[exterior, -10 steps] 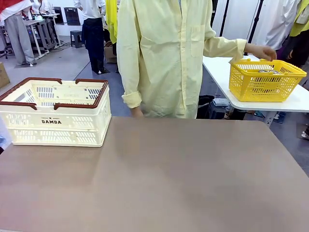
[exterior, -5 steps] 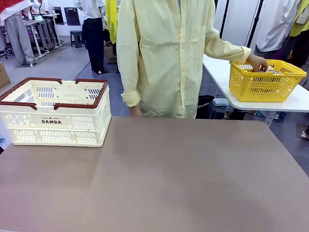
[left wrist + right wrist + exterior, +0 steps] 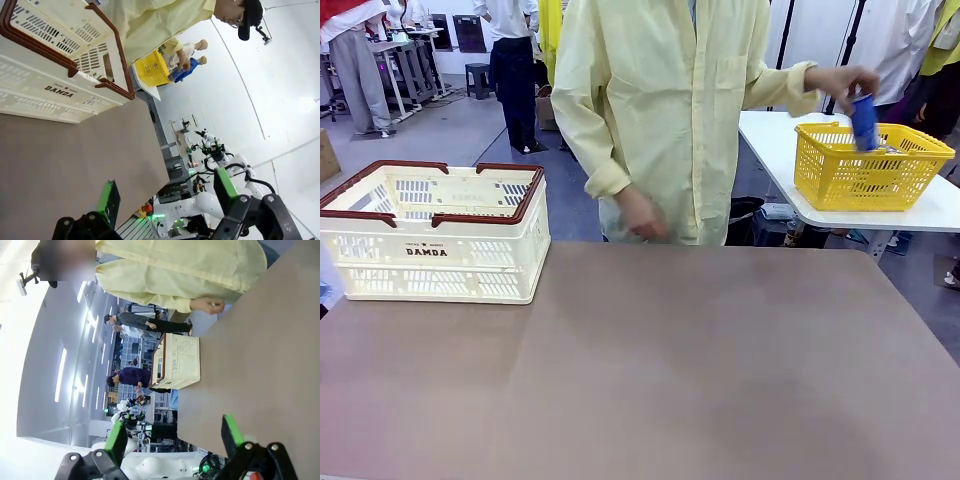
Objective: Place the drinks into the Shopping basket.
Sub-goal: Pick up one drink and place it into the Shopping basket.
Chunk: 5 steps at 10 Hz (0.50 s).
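Note:
The Shopping basket [image 3: 432, 230] is a cream perforated crate with a dark red-brown rim, standing at the table's far left; it also shows in the left wrist view [image 3: 55, 75] and the right wrist view [image 3: 179, 362]. A person in a pale yellow coat holds a blue can [image 3: 864, 121], one of the drinks, above a yellow basket [image 3: 868, 165] on a side table; the can also shows [image 3: 181, 75] small in the left wrist view. My left gripper [image 3: 165, 197] is open over the table. My right gripper [image 3: 172, 440] is open, nothing between its fingers.
The brown table [image 3: 700, 370] stretches wide in front of the person. A white side table [image 3: 920, 215] stands at the far right with the yellow basket on it. The person's other hand [image 3: 642, 215] hangs at the table's far edge.
The person's hand went into the yellow basket and came up holding a blue can. Their other arm bent and its hand moved forward at the table's edge.

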### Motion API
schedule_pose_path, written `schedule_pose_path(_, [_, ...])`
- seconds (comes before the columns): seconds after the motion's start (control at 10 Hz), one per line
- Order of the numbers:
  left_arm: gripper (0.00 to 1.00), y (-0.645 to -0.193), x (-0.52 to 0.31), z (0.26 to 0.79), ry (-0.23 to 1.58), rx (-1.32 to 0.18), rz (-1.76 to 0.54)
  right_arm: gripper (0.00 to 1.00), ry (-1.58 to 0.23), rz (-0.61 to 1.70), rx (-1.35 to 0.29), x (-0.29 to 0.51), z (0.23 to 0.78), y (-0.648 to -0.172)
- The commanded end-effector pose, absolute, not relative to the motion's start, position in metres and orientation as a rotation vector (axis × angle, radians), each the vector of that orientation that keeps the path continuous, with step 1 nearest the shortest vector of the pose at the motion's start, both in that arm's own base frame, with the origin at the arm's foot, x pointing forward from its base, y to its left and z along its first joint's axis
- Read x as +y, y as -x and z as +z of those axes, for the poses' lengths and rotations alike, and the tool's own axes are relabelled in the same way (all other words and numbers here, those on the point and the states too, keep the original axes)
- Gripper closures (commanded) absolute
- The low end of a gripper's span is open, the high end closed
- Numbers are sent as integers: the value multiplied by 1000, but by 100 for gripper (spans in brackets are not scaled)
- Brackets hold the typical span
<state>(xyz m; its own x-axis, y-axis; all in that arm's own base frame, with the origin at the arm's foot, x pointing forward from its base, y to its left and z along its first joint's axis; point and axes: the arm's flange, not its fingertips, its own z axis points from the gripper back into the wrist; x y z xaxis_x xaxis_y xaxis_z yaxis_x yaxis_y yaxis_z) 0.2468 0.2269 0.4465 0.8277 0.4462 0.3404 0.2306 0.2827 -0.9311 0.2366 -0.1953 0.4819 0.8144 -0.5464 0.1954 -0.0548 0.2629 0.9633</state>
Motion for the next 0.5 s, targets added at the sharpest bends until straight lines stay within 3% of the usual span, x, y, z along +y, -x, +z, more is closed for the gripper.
schedule_pose_path(0.0, [0, -245, 227, 447, 1310, -612, 152, 0, -1292, -343, -579, -194, 485, -239])
schedule_pose_path(0.4, [0, -245, 227, 447, 1310, -612, 152, 0, -1292, -343, -579, -194, 485, -239])
